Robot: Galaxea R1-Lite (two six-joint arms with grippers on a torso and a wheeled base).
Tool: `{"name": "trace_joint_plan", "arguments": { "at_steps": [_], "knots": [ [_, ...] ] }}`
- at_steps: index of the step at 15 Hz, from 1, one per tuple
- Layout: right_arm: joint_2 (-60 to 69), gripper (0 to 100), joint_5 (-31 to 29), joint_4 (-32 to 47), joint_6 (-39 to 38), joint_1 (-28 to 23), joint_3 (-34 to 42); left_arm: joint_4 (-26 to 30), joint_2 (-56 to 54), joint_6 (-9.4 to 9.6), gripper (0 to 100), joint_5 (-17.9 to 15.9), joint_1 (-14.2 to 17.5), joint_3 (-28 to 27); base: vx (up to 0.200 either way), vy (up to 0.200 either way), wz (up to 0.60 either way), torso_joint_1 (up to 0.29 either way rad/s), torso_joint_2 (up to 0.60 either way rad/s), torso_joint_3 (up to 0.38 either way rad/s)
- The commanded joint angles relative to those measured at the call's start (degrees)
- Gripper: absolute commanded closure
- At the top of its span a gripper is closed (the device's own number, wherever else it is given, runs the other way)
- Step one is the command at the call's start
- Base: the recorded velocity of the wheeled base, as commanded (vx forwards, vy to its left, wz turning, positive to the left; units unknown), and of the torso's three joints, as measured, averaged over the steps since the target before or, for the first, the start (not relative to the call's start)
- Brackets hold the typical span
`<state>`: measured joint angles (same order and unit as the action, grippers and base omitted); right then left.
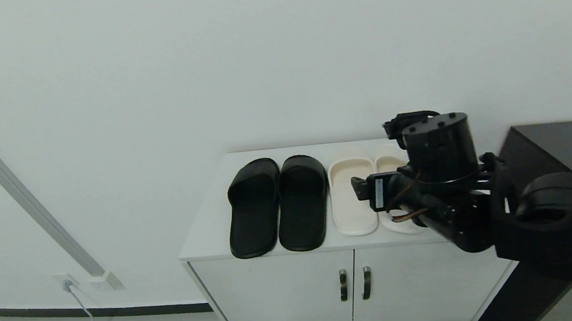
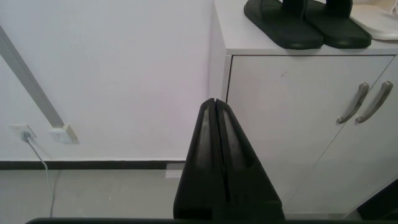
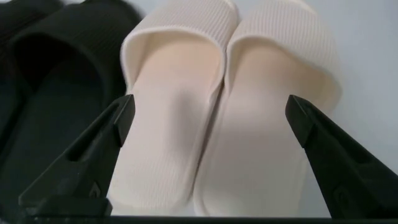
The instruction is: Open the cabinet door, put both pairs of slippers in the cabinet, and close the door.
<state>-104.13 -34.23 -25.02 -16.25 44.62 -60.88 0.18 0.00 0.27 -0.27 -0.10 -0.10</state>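
— Nearest first: the left pincer?
— The left pincer (image 2: 214,155) hangs low before the cabinet (image 1: 280,304), off its 9 o'clock front corner. Its fingers are pressed together with nothing between them.
— The doors?
— Both are closed, with the two handles (image 1: 342,285) side by side at the middle seam.
— And the slippers?
— On the cabinet top, toes towards the wall. The black slippers (image 1: 277,204) lie at 9 o'clock of the white slippers (image 1: 351,196), just beside them.
— The right pincer?
— The right pincer (image 3: 209,106) is spread wide above the white pair, a finger off each side, gripping nothing.
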Motion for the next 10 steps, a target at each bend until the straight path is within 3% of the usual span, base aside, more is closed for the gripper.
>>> {"name": "trace_joint_plan", "arguments": {
  "at_steps": [1, 5, 10],
  "knots": [
    [-8.3, 0, -4.1, -0.8, 0.0, 0.1, -5.5, 0.0, 0.0, 0.00, 100, 0.0, 0.0, 0.0, 0.000, 0.000, 0.00, 0.000, 0.00, 0.000],
    [-16.4, 0, -10.5, -1.4, 0.3, -1.1, -14.5, 0.0, 0.0, 0.00, 100, 0.0, 0.0, 0.0, 0.000, 0.000, 0.00, 0.000, 0.00, 0.000],
    [-19.8, 0, -11.0, -1.4, 0.5, -3.7, -19.8, 0.0, 0.0, -0.09, 100, 0.0, 0.0, 0.0, 0.000, 0.000, 0.00, 0.000, 0.00, 0.000]
  ]
}}
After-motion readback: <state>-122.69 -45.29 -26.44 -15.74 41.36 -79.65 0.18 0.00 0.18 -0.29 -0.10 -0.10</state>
